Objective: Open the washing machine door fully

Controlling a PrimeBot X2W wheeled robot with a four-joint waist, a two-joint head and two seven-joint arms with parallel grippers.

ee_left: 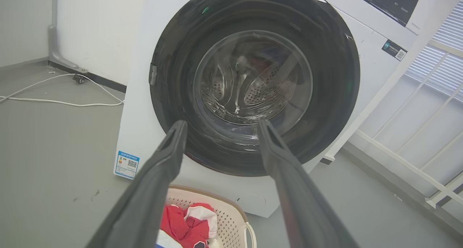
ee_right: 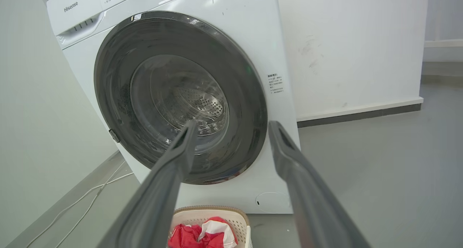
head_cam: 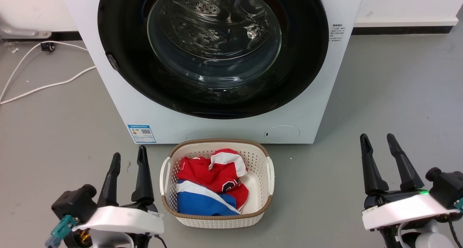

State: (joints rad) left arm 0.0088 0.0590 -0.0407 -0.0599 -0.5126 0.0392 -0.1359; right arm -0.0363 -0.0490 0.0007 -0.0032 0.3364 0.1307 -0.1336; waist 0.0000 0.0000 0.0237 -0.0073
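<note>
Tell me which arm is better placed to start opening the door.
Left, probably. The door is shut, and the small tab on its rim, likely the handle, sits on the side of the left gripper. The right gripper hangs open at the opposite side. Neither touches the door.

The head view's top edge cuts off the upper part of the washing machine door (head_cam: pixel 304 59) and of the washing machine (head_cam: pixel 119 106). Print on the blue label (head_cam: pixel 141 133) and the small side label (head_cam: pixel 338 32) is too small to read. The white cable (head_cam: pixel 54 84) runs off the left edge. In the right wrist view the bottom edge cuts the basket (ee_right: pixel 235 222), and its bunched clothes (ee_right: pixel 188 237) hide their own shape.
</note>
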